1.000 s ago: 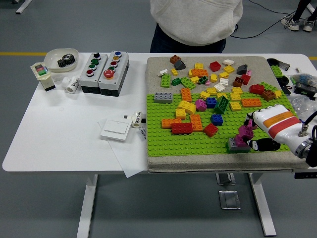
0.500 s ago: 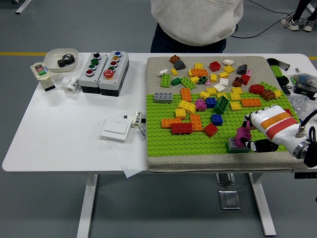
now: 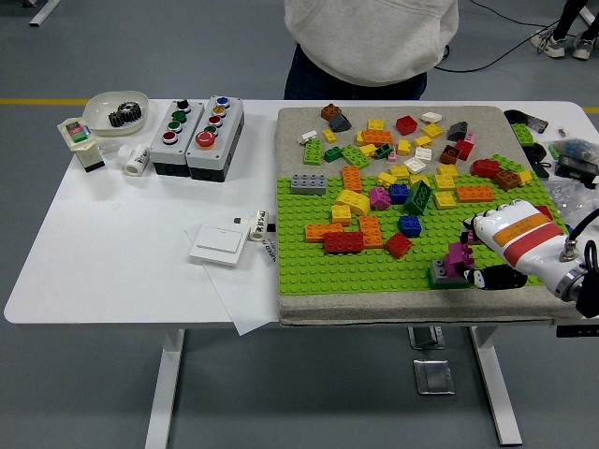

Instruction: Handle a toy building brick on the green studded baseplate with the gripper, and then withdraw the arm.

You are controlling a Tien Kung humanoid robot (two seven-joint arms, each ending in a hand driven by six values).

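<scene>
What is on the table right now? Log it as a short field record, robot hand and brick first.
right hand: over the baseplate's near right corner, fingers curled on the magenta brick
magenta brick: standing on the grey brick
grey brick: on a dark green brick on the green baseplate, near its front edge
green baseplate: on a grey mat, loose bricks scattered across it
left arm: not visible
person: standing at the far side, hands out of view
button boxes: far left, beside a white bowl

Glossy plastic bricks (image 3: pixel 343 241); studded plastic baseplate (image 3: pixel 309 267).
</scene>
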